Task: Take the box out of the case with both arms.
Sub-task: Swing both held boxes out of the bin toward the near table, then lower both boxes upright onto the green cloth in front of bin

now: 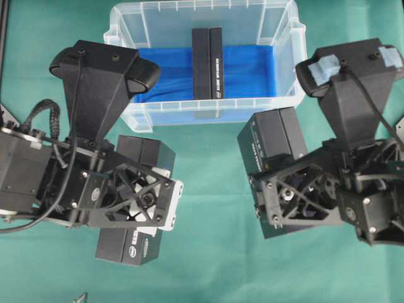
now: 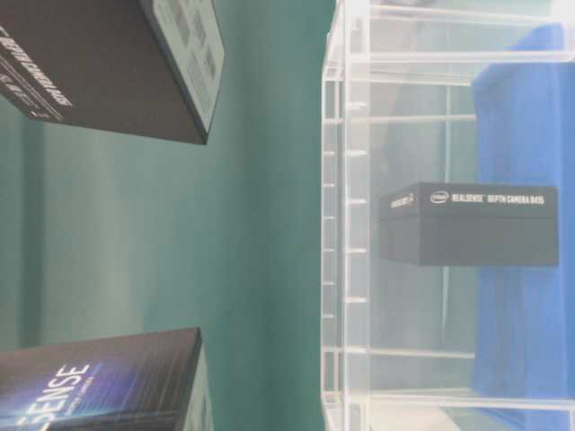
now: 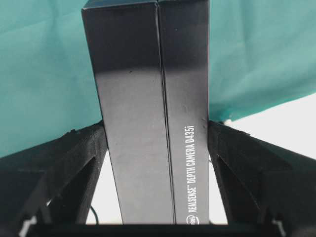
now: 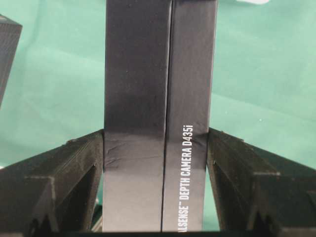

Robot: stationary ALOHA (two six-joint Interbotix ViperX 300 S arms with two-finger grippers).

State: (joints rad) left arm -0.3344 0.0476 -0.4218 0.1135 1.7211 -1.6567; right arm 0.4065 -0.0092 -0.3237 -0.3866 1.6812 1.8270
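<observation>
1. The left gripper (image 3: 158,163) is clamping a black box (image 3: 148,113), its fingers (image 3: 74,163) pressing the two long sides; white lettering along the box's edge is reading "REALSENSE DEPTH CAMERA D435i".
2. The right gripper (image 4: 158,163) is gripping a second black box (image 4: 158,113) of the same kind in the same way, a finger (image 4: 237,168) bearing against each side.
3. In the overhead view the left gripper (image 1: 136,202) is holding its box (image 1: 129,243) over the green cloth (image 1: 214,252), in front of the case and left of the middle.
4. In the same view the right gripper (image 1: 297,196) is carrying its box (image 1: 274,132) over the cloth on the right, just beside the case's near right corner.
5. Both held boxes are sitting outside the case, well apart from each other.
6. Farther back, the case (image 1: 202,113), a clear plastic bin with a rimmed lip, is standing on the cloth with blue fabric (image 1: 252,72) lining its bottom.
7. A third black box (image 1: 207,63) is lying inside the case on the blue fabric, near the middle, with neither gripper touching it.
8. The table-level view is showing that box (image 2: 467,224) through the clear wall (image 2: 346,180).
</observation>
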